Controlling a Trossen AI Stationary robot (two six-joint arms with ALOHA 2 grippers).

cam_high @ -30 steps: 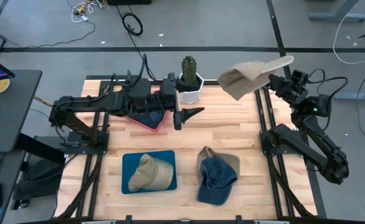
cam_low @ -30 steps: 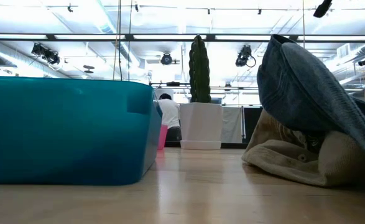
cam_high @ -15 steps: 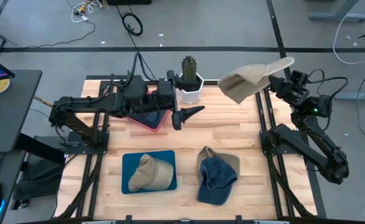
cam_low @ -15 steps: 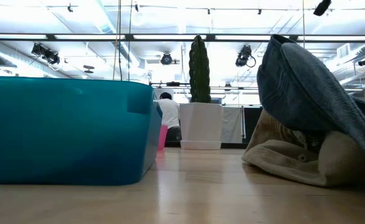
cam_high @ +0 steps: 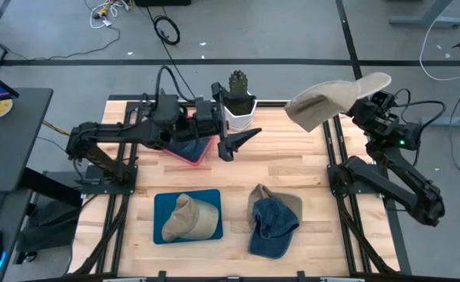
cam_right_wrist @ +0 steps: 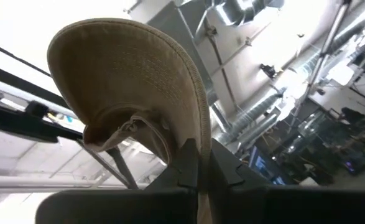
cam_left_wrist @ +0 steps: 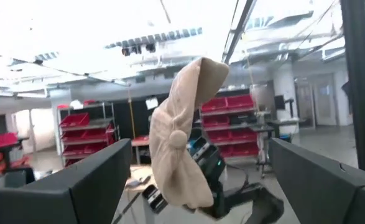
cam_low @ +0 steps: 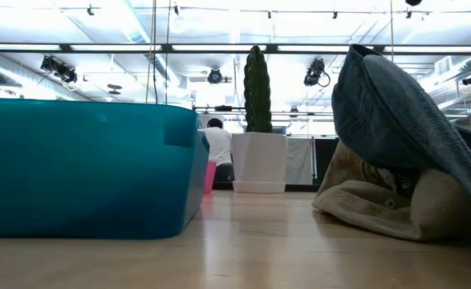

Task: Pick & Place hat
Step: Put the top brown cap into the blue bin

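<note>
A tan cap [cam_high: 321, 105] is up in the air over the table's far right corner, held by my right gripper [cam_high: 364, 100], which is shut on it. The left wrist view shows the same tan cap [cam_left_wrist: 182, 140] hanging in front of the right arm. My left gripper [cam_high: 240, 142] is open and hovers near the table's middle, beside the cactus pot [cam_high: 238, 108], touching nothing. A second tan hat [cam_high: 187, 218] lies in the teal tray [cam_high: 163, 205]. A blue denim cap [cam_high: 273, 222] rests on top of another tan hat [cam_low: 379, 210] on the tabletop. My right gripper pinches the tan cap by the edge of its brim [cam_right_wrist: 198, 134] between the two fingers [cam_right_wrist: 185, 168]. The cap is lifted clear of the table. Its crown [cam_high: 308, 108] reaches out toward the table's left from the gripper.
A pink tray [cam_high: 184, 151] holding a dark item sits under the left arm near the far edge. The white cactus pot [cam_low: 257, 164] stands at the far middle. Bare wood lies between the pot and the denim cap. The teal tray's wall [cam_low: 83, 168] fills the low view's left.
My right gripper has carried the tan cap a little toward the table's right edge, still shut on the brim. My left gripper has risen slightly and stayed open.
</note>
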